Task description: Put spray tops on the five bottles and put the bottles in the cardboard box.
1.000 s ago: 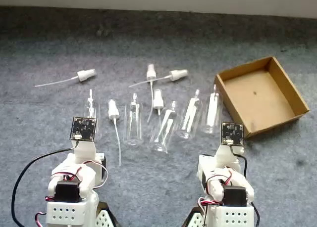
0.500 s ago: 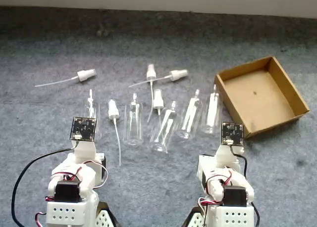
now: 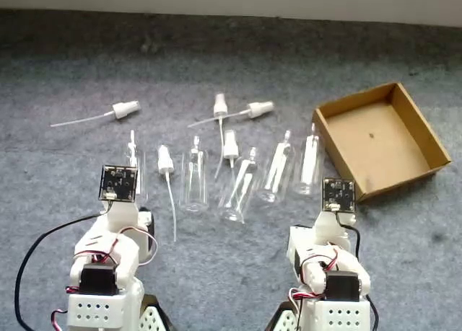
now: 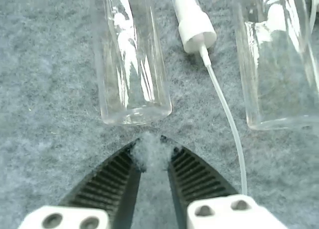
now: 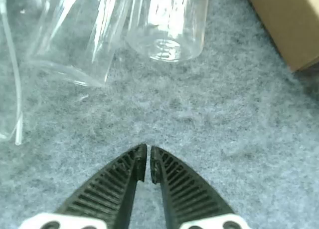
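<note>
Bottles (image 3: 193, 183): five, clear, lying flat, frame centre.
Spray tops (image 3: 125, 109): white, long dip tubes.
Left gripper (image 4: 152, 151): narrow gap.
Right gripper (image 5: 148, 164): pressed closed.

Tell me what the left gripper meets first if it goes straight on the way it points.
Most likely the flat base of the clear plastic bottle lying just ahead of the left gripper; its height over the grey carpet is unclear.

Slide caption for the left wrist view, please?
Left gripper, slightly open, before a clear plastic bottle lying beside a white spray top.
</note>
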Available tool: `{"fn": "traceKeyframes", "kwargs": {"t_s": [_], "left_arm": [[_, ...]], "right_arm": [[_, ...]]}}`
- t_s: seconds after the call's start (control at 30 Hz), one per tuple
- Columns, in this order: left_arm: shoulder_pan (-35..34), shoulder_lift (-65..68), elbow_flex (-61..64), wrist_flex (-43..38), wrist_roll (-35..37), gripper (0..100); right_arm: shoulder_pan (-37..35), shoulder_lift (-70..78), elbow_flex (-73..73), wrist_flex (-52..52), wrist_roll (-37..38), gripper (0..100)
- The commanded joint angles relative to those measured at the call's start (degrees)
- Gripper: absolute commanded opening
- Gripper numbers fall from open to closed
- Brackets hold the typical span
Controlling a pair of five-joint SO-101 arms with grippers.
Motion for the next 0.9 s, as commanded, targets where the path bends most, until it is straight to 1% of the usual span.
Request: {"fn": "traceKeyframes", "kwargs": {"t_s": [0.0, 0.03, 0.23, 0.3, 0.63, 0.87], "left_arm": [[-0.5, -0.3, 1.0, -4.5, 0.4, 1], [-0.2, -0.1, 1.0, -3.9, 0.4, 1], [-0.5, -0.1, 1.0, 6.5, 0.4, 1], [-0.5, -0.1, 1.0, 8.4, 0.3, 1], [-0.6, -0.1, 1.0, 7.7, 0.3, 1], [-0.6, -0.2, 1.0, -1.0, 0.3, 1]], "right_arm": [[0.9, -0.6, 8.0, -0.5, -0.3, 0.4], [0.9, -0.6, 8.0, -0.5, -0.3, 0.4], [0.9, -0.6, 8.0, -0.3, -0.3, 0.4], [0.9, -0.6, 8.0, -0.3, -0.3, 0.4], [1.0, -0.7, 7.6, -0.7, -0.3, 0.4], [1.0, -0.7, 7.6, -11.6, -0.2, 0.4]]}}
